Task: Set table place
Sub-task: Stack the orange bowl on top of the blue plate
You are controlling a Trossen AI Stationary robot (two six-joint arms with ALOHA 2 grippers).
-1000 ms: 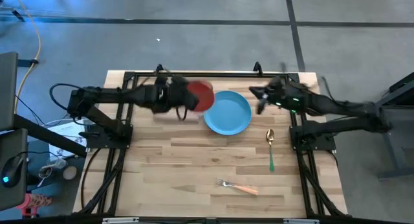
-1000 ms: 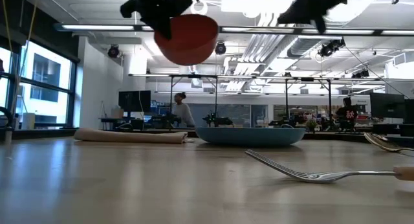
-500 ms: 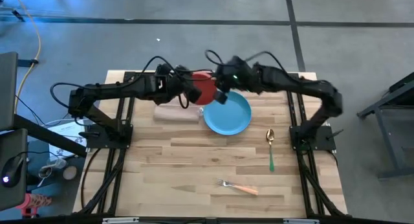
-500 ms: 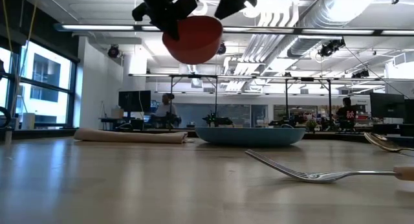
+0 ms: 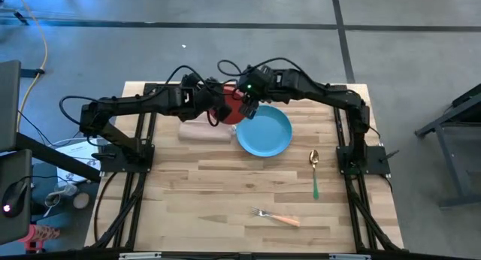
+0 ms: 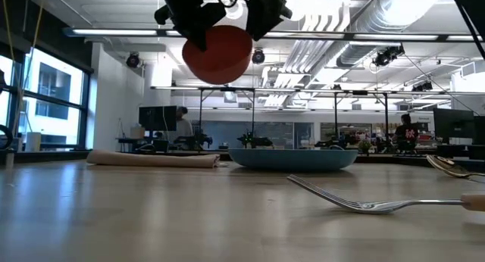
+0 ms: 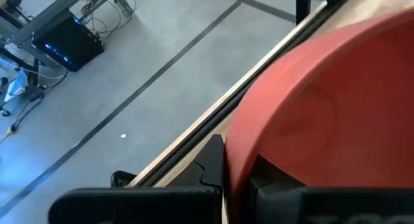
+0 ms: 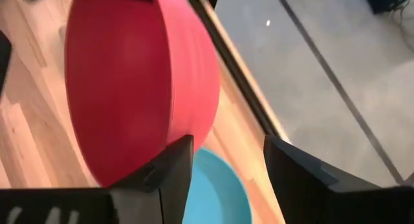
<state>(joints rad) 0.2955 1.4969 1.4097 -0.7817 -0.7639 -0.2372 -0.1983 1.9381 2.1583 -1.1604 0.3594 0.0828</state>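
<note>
The red bowl (image 5: 234, 104) hangs tipped on its side above the table's far edge, with my left gripper (image 5: 219, 108) shut on it. My right gripper (image 8: 226, 166) is open right beside the bowl (image 8: 129, 88), on the side toward the blue plate (image 5: 264, 131). The plate rests flat on the table (image 5: 225, 192). The beige napkin (image 5: 204, 132) lies left of the plate. The green-handled spoon (image 5: 315, 173) lies to the plate's right, and the orange-handled fork (image 5: 279, 217) lies nearer the front. My left gripper pinches the bowl's rim (image 7: 228, 153) between its two fingers, one against the outer wall (image 7: 272, 179) and one on the inner side. It comes roughly level from the table's left. The bowl is lifted clear, tipped on its side high above the table (image 6: 217, 54). My right gripper has one finger (image 8: 173, 160) close under the bowl's rim; I cannot tell whether it touches.
The black frame rails (image 5: 143, 140) run along both sides of the table and across its far edge. Bare wood lies between the plate and the fork. People move in the room beyond the table (image 6: 184, 126).
My right gripper has swung from the table's far right toward the left, up to the red bowl. The bowl, still held high by my left gripper, has tipped further onto its side.
</note>
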